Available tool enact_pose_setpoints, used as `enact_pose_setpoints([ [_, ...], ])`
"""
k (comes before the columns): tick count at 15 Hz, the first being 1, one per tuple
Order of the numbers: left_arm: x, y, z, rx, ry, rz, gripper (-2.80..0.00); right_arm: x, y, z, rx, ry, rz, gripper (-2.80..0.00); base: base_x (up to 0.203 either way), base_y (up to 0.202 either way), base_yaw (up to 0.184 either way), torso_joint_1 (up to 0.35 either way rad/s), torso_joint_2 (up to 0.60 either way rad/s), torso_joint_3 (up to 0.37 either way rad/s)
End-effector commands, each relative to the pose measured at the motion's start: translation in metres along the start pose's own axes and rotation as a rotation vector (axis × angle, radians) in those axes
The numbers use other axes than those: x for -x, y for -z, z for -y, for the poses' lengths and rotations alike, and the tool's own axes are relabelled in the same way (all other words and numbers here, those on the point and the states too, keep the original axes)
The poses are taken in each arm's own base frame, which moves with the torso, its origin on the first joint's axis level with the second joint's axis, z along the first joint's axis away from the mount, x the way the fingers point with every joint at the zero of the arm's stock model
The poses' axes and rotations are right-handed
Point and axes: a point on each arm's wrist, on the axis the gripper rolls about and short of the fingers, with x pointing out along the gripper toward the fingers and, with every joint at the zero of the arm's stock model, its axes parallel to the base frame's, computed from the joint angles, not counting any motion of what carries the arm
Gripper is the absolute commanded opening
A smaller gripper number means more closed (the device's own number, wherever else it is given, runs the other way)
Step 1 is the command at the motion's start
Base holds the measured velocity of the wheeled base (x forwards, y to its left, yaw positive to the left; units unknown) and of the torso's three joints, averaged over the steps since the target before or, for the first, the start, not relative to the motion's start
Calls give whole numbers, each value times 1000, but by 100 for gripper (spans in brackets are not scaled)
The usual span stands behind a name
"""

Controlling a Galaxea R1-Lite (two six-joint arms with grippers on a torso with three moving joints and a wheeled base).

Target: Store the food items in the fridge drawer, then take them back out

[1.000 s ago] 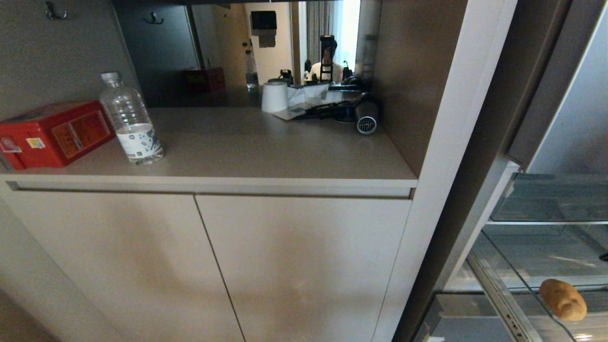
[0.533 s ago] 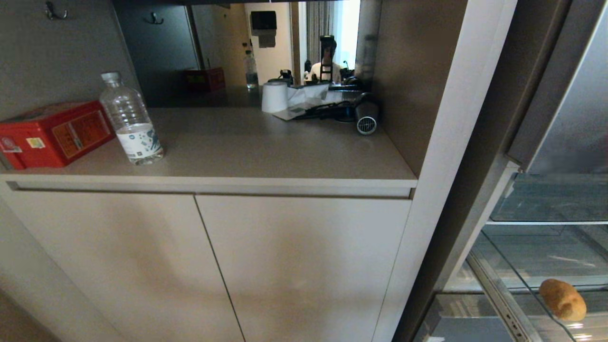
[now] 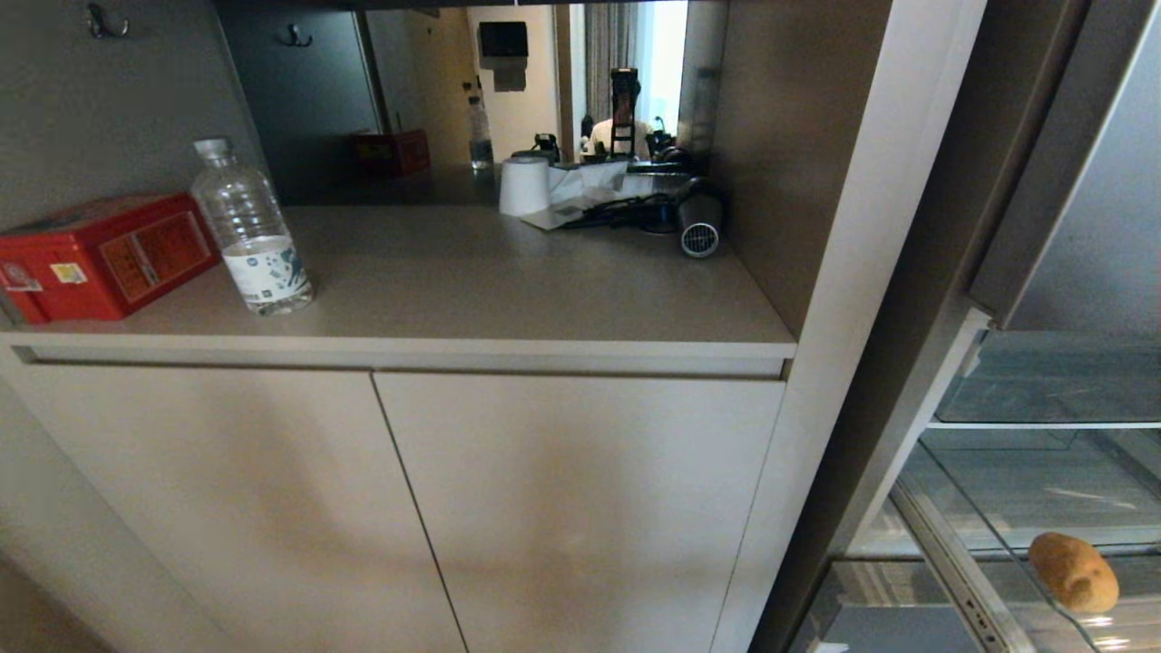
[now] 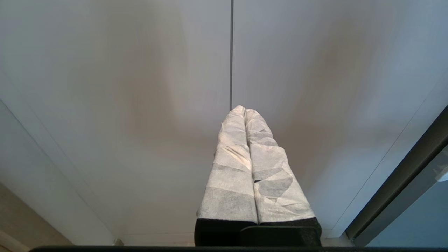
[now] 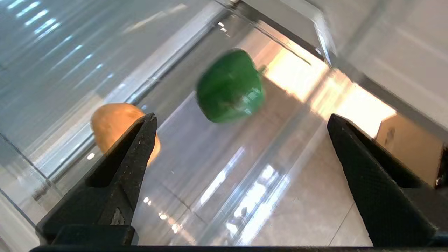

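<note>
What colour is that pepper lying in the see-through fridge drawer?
The bell pepper is glossy dark green, best seen in the right wrist view.

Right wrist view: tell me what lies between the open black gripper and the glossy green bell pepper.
Nothing. In the right wrist view the right gripper hangs open above the green bell pepper in the see-through fridge drawer; the tan potato sits aside.

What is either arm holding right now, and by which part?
Nothing. The right gripper has its jaws wide open above the fridge drawer, clear of the potato and bell pepper inside. The left gripper is shut on nothing.
</note>
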Motion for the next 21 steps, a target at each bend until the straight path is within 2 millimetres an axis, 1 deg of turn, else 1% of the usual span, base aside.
enact_pose_setpoints([
  [1, 0, 0, 0, 0, 0, 1, -280, 10, 3, 6, -40, 34, 27, -280, 0, 0, 0, 0, 0, 0],
  [3, 0, 0, 0, 0, 0, 1, -280, 22, 8, 14, -54, 85, 28, -280, 0, 0, 0, 0, 0, 0],
  [6, 0, 0, 0, 0, 0, 1, -280, 38, 17, 25, -64, 182, -38, -280, 0, 0, 0, 0, 0, 0],
  [9, 0, 0, 0, 0, 0, 1, -280, 42, 24, 32, -90, 279, -109, -280, 0, 0, 0, 0, 0, 0],
  [14, 0, 0, 0, 0, 0, 1, -280, 34, 40, 32, -98, 300, -216, -280, 0, 0, 0, 0, 0, 0],
  [16, 0, 0, 0, 0, 0, 1, -280, 23, 43, 31, -82, 308, -283, -280, 0, 0, 0, 0, 0, 0],
  [18, 0, 0, 0, 0, 0, 0, -280, 14, 37, 29, -87, 313, -305, -280, 0, 0, 0, 0, 0, 0],
  [21, 0, 0, 0, 0, 0, 1, -280, 7, 28, 27, -85, 304, -303, -280, 0, 0, 0, 0, 0, 0],
])
